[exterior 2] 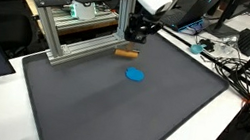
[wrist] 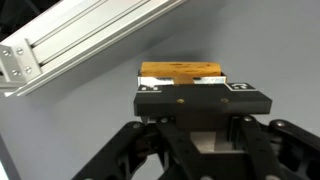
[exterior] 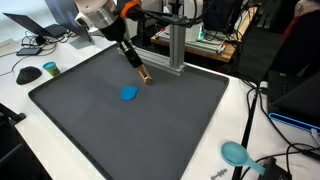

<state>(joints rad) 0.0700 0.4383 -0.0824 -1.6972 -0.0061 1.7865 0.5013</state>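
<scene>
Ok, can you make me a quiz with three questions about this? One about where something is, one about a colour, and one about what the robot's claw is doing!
1. Where is the blue disc?
A) on the grey mat
B) on a chair
C) inside a cup

2. What colour is the wooden block?
A) green
B) light brown
C) pink

3. What is the gripper doing?
A) standing wide open
B) holding up the wooden block
C) shut on the blue disc

Answers:
1 A: the disc lies flat near the mat's middle.
2 B: the wrist view shows it light brown.
3 B: the block hangs below the fingertips.
</scene>
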